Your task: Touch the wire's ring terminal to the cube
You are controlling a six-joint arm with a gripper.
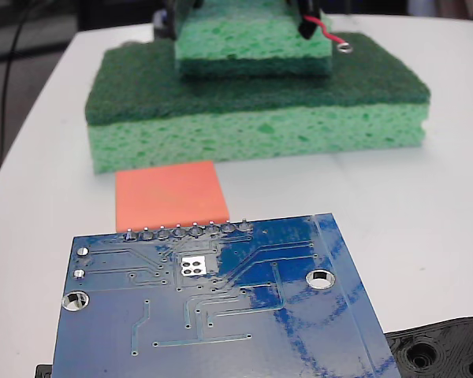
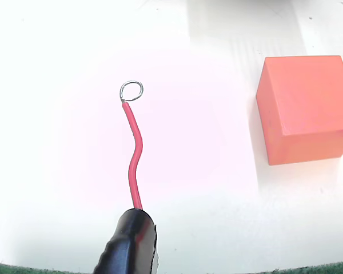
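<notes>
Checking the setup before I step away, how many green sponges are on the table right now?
2. The large sponge with a dark scouring top lies behind the orange cube; a smaller sponge sits on it. The circuit board could hide more.

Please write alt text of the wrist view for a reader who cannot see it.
A thin red wire with a small silvery ring terminal rises from the dark tool over a white table. The ring is apart from the orange cube, which stands at the right.
</notes>
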